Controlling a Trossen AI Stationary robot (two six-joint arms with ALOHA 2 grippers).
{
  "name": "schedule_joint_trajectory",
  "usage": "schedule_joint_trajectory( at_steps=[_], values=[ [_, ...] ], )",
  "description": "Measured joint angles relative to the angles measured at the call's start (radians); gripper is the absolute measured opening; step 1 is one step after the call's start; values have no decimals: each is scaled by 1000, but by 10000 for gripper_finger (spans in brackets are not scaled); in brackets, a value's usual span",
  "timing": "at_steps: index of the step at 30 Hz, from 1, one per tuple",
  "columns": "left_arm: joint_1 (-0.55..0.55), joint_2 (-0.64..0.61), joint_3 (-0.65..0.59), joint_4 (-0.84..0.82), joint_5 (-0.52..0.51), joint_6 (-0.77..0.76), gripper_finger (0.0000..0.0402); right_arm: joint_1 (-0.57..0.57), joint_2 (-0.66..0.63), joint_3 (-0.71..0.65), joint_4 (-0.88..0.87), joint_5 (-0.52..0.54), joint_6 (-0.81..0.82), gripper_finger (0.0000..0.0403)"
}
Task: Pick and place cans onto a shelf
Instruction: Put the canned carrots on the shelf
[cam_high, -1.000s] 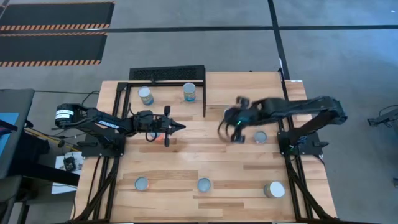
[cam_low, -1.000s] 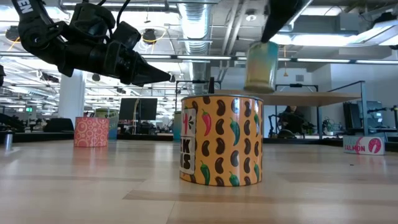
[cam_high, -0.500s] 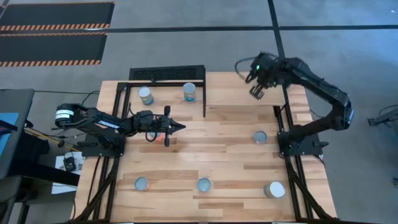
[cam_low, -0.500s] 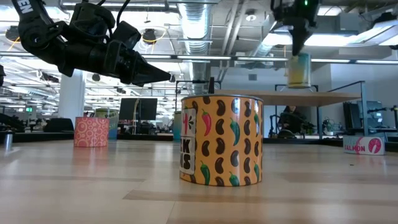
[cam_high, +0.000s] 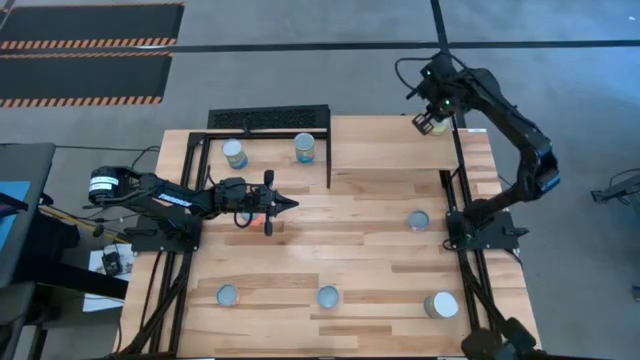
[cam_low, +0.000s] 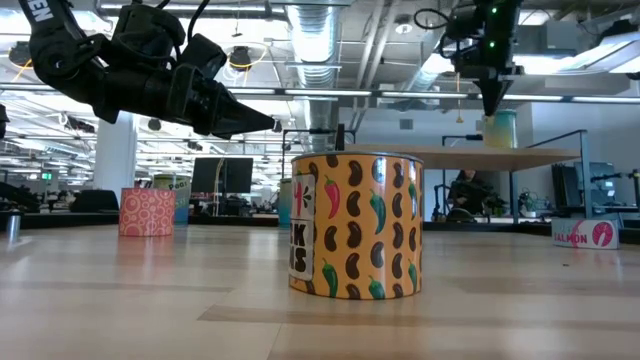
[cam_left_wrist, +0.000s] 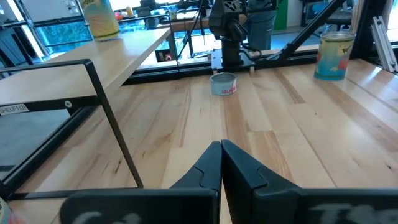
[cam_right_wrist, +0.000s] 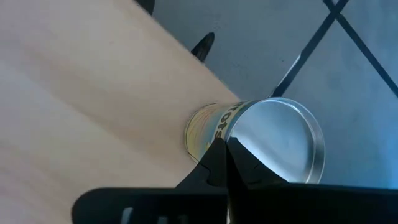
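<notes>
My right gripper (cam_high: 430, 119) is at the far right corner of the pale shelf (cam_high: 380, 140), its fingers closed at the top of a yellow-labelled can (cam_right_wrist: 261, 140). In the low view that can (cam_low: 498, 131) stands upright at the shelf board (cam_low: 440, 154), under the gripper (cam_low: 492, 108). Two more cans (cam_high: 235, 153) (cam_high: 305, 148) stand on the tabletop left of the shelf, beside the thin black post (cam_high: 330, 160). My left gripper (cam_high: 287, 205) is shut and empty, hovering over the table's left middle (cam_left_wrist: 221, 146). My right gripper has its two fingertips closed together on the can's silver top rim (cam_right_wrist: 219, 138), at one side of the top. The fingers come from above, pointing down. The can is upright below them, its base at the shelf board near the board's edge.
Other cans stand on the tabletop: one at the right middle (cam_high: 418, 220), three along the near edge (cam_high: 228, 295) (cam_high: 328, 297) (cam_high: 440, 304). The bean-patterned can (cam_low: 355, 225) is close to the low camera. A reddish can (cam_high: 264, 222) is under the left gripper.
My right gripper has carried the can from over the table's right middle toward the far right corner and brought it down to the shelf board. The can has stayed upright under the fingers.
</notes>
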Motion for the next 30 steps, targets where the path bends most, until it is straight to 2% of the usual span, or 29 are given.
schedule_joint_trajectory(
  at_steps=[8, 18, 30],
  values=[
    [0, 0, 0, 0, 0, -3, 0, -11, 62, 60, 6, -25, 10, 4],
    [0, 0, 0, 0, 0, -7, 0, -10, 74, 64, 7, -31, 38, 14],
    [0, 0, 0, 14, 0, -12, 0, 9, 55, 67, 23, -10, 45, 100]
  ],
)
